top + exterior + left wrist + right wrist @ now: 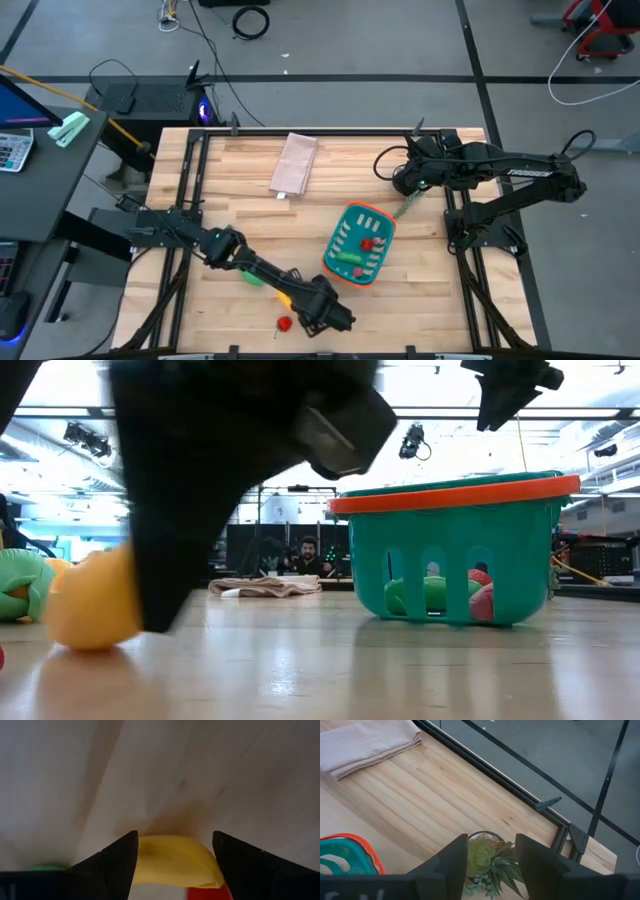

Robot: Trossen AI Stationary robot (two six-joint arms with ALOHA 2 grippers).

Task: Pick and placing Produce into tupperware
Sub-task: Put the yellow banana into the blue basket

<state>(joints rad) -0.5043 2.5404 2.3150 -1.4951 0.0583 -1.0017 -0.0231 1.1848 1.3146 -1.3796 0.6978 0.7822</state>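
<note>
A yellow toy fruit [175, 862] lies on the wooden table near its front edge; it also shows in the low view [90, 605] and in the high view [285, 297]. My left gripper [174, 836] is open and points down over it, one finger on each side. A red ball [284, 322] and a green toy [252, 277] lie close by. The teal basket [340, 232] with the orange rim stands right of centre and holds a red piece [368, 243] and a green piece [350, 260]. My right gripper [491, 837] is open and empty at the far right, above a small potted plant [487, 860]. My left gripper has its fingers [120, 862] close on either side of the yellow fruit, coming from above. The fruit lies on the table. Whether the fingers touch it I cannot tell.
A folded beige cloth [295, 163] lies at the table's far side. The potted plant [405, 207] stands just beyond the basket's far right corner. Black rails run along the table's left and right sides. Bare wood lies between the basket and the front edge.
</note>
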